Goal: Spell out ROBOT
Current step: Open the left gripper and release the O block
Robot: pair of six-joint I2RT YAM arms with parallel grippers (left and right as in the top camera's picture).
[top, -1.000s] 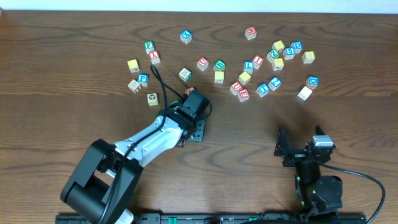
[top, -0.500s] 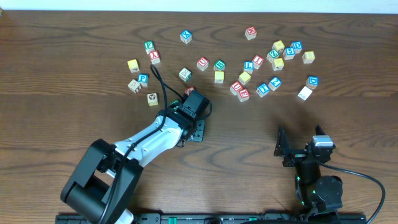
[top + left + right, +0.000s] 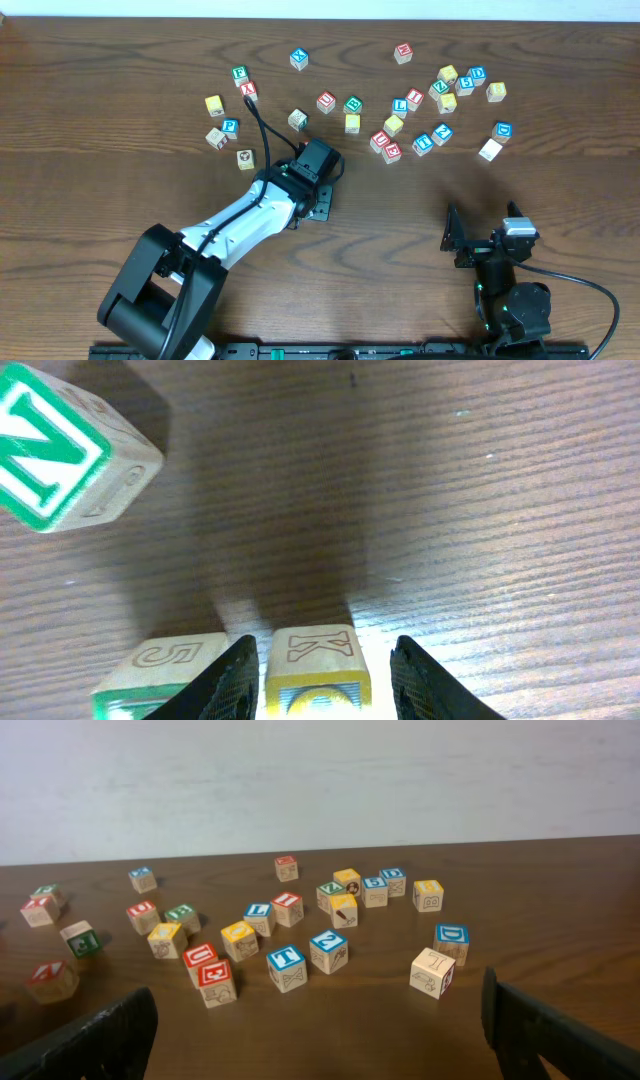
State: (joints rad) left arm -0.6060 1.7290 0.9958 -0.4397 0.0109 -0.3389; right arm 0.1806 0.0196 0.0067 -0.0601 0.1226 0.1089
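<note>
Dark wood-grain tabletop [image 3: 560,200] runs back to a pale wall at its far edge, and lettered wooden cubes lie scattered over its far half. The left gripper [image 3: 322,665] stands over the middle of the tabletop, a little toward the left edge. Its jaws are partly closed, with a finger at each side of the yellow-faced cube [image 3: 318,648]. That cube's pale side bears an engraved K; the letter on its yellow face is cut off by the frame. Just outside one finger sits a green-edged cube [image 3: 170,660] engraved with a 5. The green N cube [image 3: 60,450] lies apart from both, toward the far edge.

The green R cube [image 3: 239,74] sits near the far edge on the left side, touching a red-lettered cube [image 3: 248,91]. The green B cube [image 3: 352,104] lies right of centre in the far half, between a red U cube [image 3: 326,101] and a blue L cube [image 3: 400,105]. A yellow-topped cube [image 3: 352,123], its letter too small to read, lies just beside B toward the near edge. The blue T cube [image 3: 286,967] lies further right, next to a blue cube [image 3: 328,948] that reads 2 or Z. A blue D cube [image 3: 452,938] stands nearer the right edge.

The right gripper [image 3: 318,1035] rests close to the near edge, toward the right corner. Its jaws are spread wide with nothing between them.
</note>
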